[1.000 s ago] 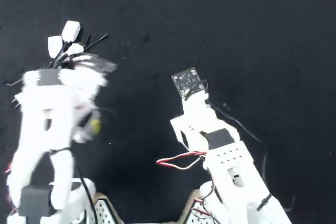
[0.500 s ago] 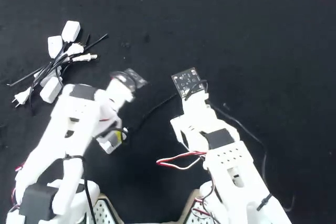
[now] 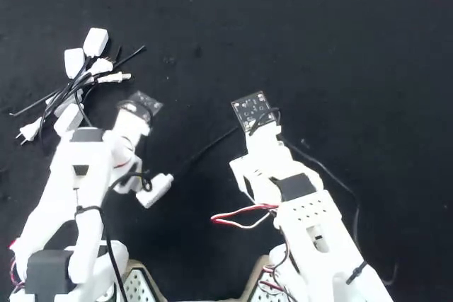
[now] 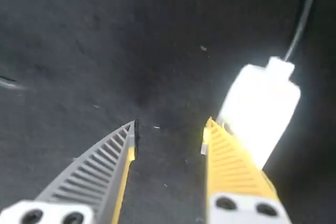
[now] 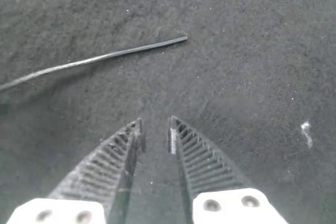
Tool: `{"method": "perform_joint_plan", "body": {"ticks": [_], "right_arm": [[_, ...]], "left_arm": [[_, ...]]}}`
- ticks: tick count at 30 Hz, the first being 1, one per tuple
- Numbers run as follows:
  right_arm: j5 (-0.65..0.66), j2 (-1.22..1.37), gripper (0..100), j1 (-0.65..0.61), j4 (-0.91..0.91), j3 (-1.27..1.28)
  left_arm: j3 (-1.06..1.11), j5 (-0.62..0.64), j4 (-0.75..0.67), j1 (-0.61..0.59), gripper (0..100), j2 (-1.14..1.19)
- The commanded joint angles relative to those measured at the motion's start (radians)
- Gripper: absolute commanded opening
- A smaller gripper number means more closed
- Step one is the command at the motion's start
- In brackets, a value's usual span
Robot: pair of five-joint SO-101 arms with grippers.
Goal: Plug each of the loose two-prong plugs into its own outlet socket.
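Black table (image 3: 354,68) with both my arms on it: left arm (image 3: 78,167) folded in on the left side, right arm (image 3: 283,175) near the middle

Pile of white plugs and sockets (image 3: 81,68) sits tangled in its black leads at the far left, well apart from both grippers. Nothing looks mated yet, so I judge the task barely started

One white connector (image 4: 260,114) (image 3: 157,189) lies loose by my left arm; plug or socket, can't tell, no prongs showing. Its black cord (image 3: 205,150) runs across to the right arm, and the cut end (image 5: 184,39) lies just ahead of my right gripper (image 5: 156,124)

Left gripper (image 4: 169,124) is released, jaws spread over bare table. The connector is outside them, right beside the yellow finger (image 4: 231,171)

Right gripper is empty, jaws nearly together with a slim gap

Risks:
- closing the left now grabs air, or the yellow finger shoves the connector aside; jaws need to straddle it first
- orientation unknown, so a blind grasp may cover the mating face
- cord lies near the right arm; a pull could snag there and twist the connector in the jaws
- tangled leads mean lifting one piece may drag the whole pile
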Motion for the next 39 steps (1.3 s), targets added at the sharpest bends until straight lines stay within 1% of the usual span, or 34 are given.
{"method": "perform_joint_plan", "body": {"ticks": [1, 3, 6, 9, 11, 13, 16, 21, 24, 26, 28, 30, 33, 36, 39], "right_arm": [[0.002, 0.005, 7.8, -0.008, -0.023, 0.001], [0.002, 0.005, 7.8, 0.006, -0.023, -0.004], [-0.014, 0.004, 7.8, 0.115, -0.028, -0.016], [-0.133, 0.004, 7.8, 0.255, -0.049, -0.036], [-0.183, 0.004, 7.8, 0.325, -0.068, -0.039], [-0.186, 0.004, 7.8, 0.358, -0.083, -0.038], [-0.184, 0.004, 7.8, 0.364, -0.087, -0.035], [-0.183, 0.004, 7.8, 0.368, -0.094, -0.036], [-0.183, 0.004, 7.8, 0.368, -0.094, -0.036], [-0.183, 0.004, 7.8, 0.368, -0.094, -0.038], [-0.183, 0.004, 7.8, 0.368, -0.094, -0.038], [-0.183, 0.004, 7.8, 0.368, -0.094, -0.039], [-0.183, 0.004, 7.8, 0.367, -0.092, -0.039], [-0.183, 0.004, 7.8, 0.362, -0.092, -0.039], [-0.183, 0.004, 7.8, 0.361, -0.092, -0.041]], "left_arm": [[-0.079, -0.002, 0.138, 0.074, 21, -0.029], [-0.131, 0.0, 0.209, 0.128, 21, -0.029], [-0.156, 0.043, 0.227, 0.217, 21, -0.028], [-0.16, 0.08, 0.227, 0.318, 21, -0.028], [-0.176, 0.078, 0.218, 0.361, 21, -0.028], [-0.219, 0.083, 0.184, 0.354, 21, -0.028], [-0.266, 0.084, 0.114, 0.354, 21, -0.014], [-0.211, 0.083, -0.044, 0.464, 23, 0.037], [-0.208, 0.086, -0.164, 0.495, 24, 0.118], [-0.214, 0.114, -0.249, 0.493, 24, 0.189], [-0.228, 0.141, -0.316, 0.466, 24, 0.272], [-0.255, 0.147, -0.345, 0.43, 24, 0.353], [-0.323, 0.147, -0.305, 0.354, 24, 0.425], [-0.39, 0.147, -0.209, 0.259, 24, 0.427], [-0.418, 0.147, -0.155, 0.174, 24, 0.422]]}}
